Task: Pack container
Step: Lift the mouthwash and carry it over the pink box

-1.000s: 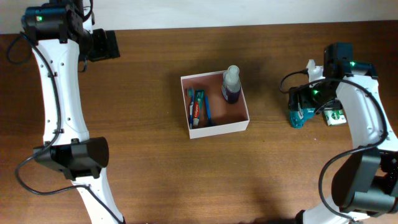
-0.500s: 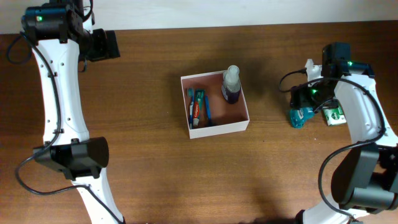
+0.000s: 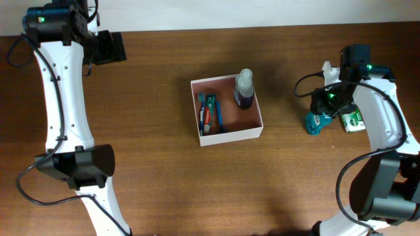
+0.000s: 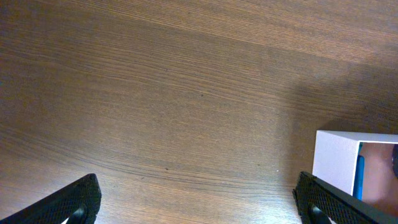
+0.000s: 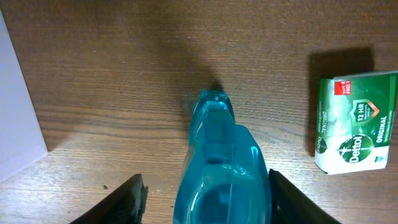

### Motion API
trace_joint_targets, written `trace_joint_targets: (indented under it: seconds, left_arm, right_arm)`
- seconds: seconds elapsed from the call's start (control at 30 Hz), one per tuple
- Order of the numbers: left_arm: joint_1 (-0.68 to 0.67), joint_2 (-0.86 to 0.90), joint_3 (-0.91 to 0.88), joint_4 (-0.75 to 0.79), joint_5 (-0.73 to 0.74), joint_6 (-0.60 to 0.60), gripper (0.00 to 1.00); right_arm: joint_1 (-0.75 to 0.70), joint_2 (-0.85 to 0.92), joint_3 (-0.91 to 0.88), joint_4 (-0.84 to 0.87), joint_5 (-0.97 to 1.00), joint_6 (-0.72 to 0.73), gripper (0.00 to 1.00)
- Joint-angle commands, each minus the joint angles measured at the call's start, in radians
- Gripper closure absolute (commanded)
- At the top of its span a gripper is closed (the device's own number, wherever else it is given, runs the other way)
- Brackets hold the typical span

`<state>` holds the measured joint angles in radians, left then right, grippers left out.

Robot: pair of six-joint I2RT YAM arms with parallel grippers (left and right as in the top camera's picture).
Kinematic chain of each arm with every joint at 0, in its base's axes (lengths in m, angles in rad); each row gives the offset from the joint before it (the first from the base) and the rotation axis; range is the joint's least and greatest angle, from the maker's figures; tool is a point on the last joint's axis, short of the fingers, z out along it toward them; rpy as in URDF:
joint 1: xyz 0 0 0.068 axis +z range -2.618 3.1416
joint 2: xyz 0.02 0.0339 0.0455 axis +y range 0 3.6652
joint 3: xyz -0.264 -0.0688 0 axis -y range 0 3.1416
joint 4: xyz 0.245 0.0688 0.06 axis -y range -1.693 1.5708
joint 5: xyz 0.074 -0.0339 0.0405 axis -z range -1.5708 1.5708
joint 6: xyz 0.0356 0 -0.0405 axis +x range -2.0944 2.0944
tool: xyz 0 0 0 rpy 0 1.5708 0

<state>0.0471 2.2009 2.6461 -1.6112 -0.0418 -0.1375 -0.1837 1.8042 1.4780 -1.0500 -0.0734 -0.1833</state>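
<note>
The container [image 3: 230,136], a shallow white-walled box, sits mid-table holding a purple bottle [image 3: 243,92], a toothpaste tube [image 3: 209,113] and toothbrushes. A clear blue bottle [image 3: 314,122] stands on the table at the right, filling the right wrist view [image 5: 221,162]. My right gripper [image 5: 205,202] straddles it. One finger [image 5: 292,199] touches the bottle's side, and the other finger [image 5: 127,199] stands a little off it. My left gripper [image 4: 199,205] hangs wide open over bare wood at the far left, with the container's corner [image 4: 336,158] at its right.
A green soap box [image 3: 353,120] lies just right of the blue bottle, also in the right wrist view [image 5: 354,121]. The container's white wall [image 5: 18,124] shows at that view's left edge. Cables loop beside both arms.
The right gripper's fingers have drawn in around the blue bottle and the wrist has shifted slightly. The left arm and the container's contents have not moved.
</note>
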Motion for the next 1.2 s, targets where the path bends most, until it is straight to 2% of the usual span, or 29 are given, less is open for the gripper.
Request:
trace_joint_targets:
  seconds: [0.0, 0.07, 0.2, 0.37, 0.7, 0.93, 1.17]
  left_arm:
    - [0.003, 0.008, 0.005, 0.002, -0.007, 0.012, 0.0]
    - [0.003, 0.008, 0.005, 0.002, -0.007, 0.012, 0.0]
    - [0.003, 0.008, 0.005, 0.002, -0.007, 0.012, 0.0]
    - [0.003, 0.008, 0.005, 0.002, -0.007, 0.012, 0.0]
    - [0.003, 0.008, 0.005, 0.002, -0.007, 0.012, 0.0]
    - [0.001, 0.008, 0.005, 0.002, -0.007, 0.012, 0.0]
    - [0.001, 0.008, 0.005, 0.002, -0.007, 0.012, 0.0]
  right_arm:
    - [0.0, 0.005, -0.009, 0.0, -0.01, 0.006, 0.53]
    - [0.0, 0.005, -0.009, 0.0, -0.009, 0.008, 0.61]
    - [0.0, 0.005, -0.008, 0.0, -0.009, 0.02, 0.62]
    - [0.0, 0.004, 0.013, -0.015, -0.01, 0.043, 0.74]
    - [0.0, 0.001, 0.219, -0.194, -0.089, 0.042, 0.74]
    - [0.011, 0.001, 0.428, -0.36, -0.339, 0.042, 0.74]
    - [0.14, 0.0, 0.525, -0.406, -0.405, 0.042, 0.74]
